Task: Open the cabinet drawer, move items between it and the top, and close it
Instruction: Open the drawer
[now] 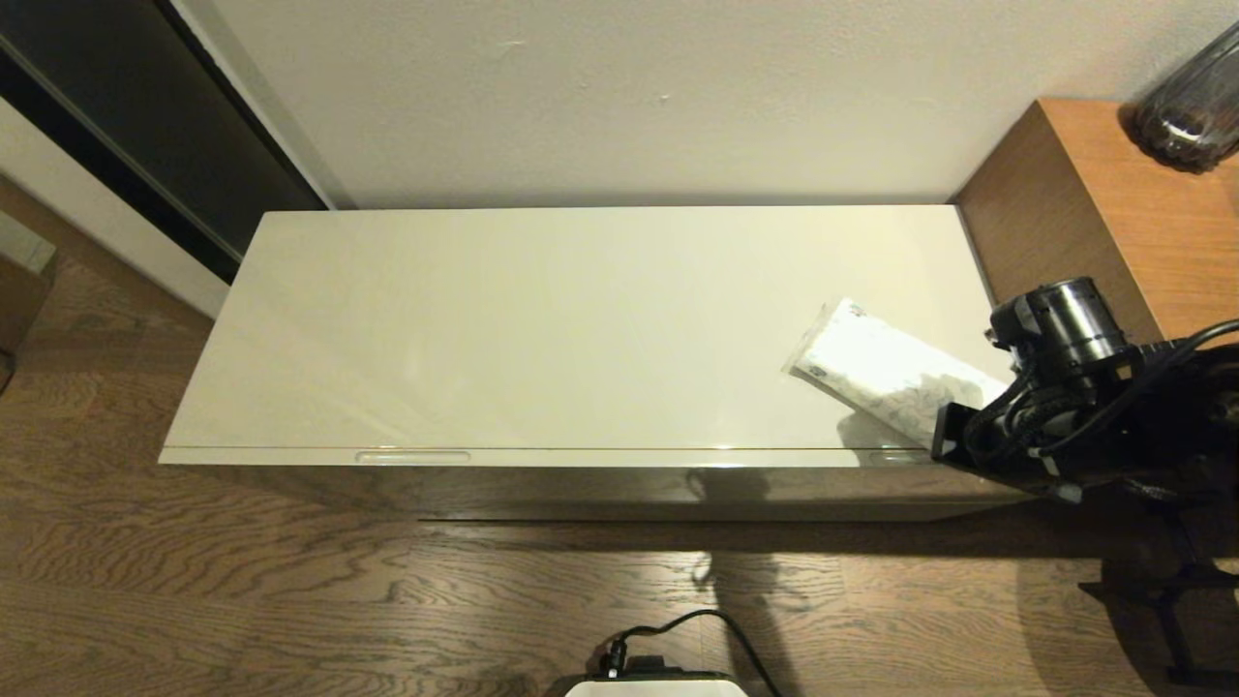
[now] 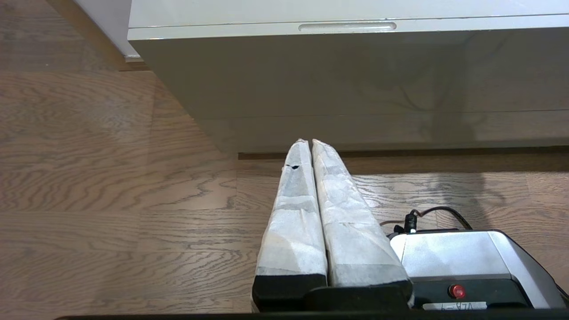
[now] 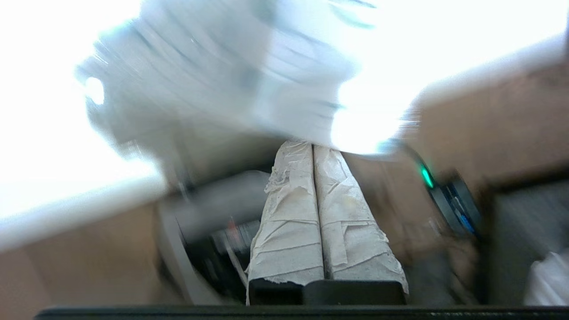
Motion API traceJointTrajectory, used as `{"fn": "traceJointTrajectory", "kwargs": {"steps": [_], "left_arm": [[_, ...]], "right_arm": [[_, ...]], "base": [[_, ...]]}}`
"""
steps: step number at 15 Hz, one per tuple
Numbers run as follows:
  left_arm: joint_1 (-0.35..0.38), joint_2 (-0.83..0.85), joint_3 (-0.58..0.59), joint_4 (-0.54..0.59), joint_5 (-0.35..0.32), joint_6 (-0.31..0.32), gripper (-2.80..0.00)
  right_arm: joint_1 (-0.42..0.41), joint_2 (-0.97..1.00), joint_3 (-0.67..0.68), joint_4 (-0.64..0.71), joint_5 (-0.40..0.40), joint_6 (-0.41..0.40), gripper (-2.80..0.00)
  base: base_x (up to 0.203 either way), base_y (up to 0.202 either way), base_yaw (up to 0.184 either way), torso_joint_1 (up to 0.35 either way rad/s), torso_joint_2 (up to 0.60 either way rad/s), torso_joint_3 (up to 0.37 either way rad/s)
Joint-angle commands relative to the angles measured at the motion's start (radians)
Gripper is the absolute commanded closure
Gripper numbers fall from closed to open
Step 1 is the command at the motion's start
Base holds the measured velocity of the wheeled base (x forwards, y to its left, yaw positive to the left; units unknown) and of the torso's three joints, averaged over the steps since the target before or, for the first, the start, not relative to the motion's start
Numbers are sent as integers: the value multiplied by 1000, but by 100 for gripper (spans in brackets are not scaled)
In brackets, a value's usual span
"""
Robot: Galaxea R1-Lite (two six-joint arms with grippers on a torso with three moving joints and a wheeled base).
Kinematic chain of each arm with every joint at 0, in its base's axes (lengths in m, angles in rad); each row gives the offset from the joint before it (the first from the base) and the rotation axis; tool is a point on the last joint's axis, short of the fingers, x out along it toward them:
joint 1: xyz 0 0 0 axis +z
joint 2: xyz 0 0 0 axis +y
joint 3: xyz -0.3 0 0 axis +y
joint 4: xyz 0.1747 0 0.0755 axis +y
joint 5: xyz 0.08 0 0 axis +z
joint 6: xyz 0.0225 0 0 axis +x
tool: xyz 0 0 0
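On glossy cream top [image 1: 542, 319] by plain wall [image 1: 629, 97], tissue pack [image 1: 886, 373].

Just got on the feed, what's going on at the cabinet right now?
The cabinet drawer is shut. A white tissue pack lies on the top, near its right end. The right pincer is shut and empty by the tissue pack's near end, over the front right corner. The left pincer is shut and empty, low over the floor in front of the cabinet.
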Motion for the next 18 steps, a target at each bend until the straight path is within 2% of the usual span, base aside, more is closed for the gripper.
{"fn": "traceJointTrajectory", "kwargs": {"steps": [1,5,8,12,14,16,18], "left_arm": [[0,2,1,-1,0,0,0],[0,2,0,-1,0,0,0],[0,2,1,-1,0,0,0],[0,2,1,-1,0,0,0],[0,2,-1,-1,0,0,0],[0,2,0,-1,0,0,0],[0,2,-1,-1,0,0,0]], "right_arm": [[-2,68,-68,-23,-22,25,0],[-1,80,-113,-19,-48,27,0],[-1,12,-50,52,-38,26,0],[-2,19,13,55,-36,30,0],[-4,35,13,13,-35,32,0],[-4,55,10,-85,-33,30,0],[-4,62,14,-110,-32,31,0]], "base": [[0,0,0,0,0,0],[0,0,0,0,0,0],[0,0,0,0,0,0],[0,0,0,0,0,0],[0,0,0,0,0,0],[0,0,0,0,0,0],[0,0,0,0,0,0]]}}
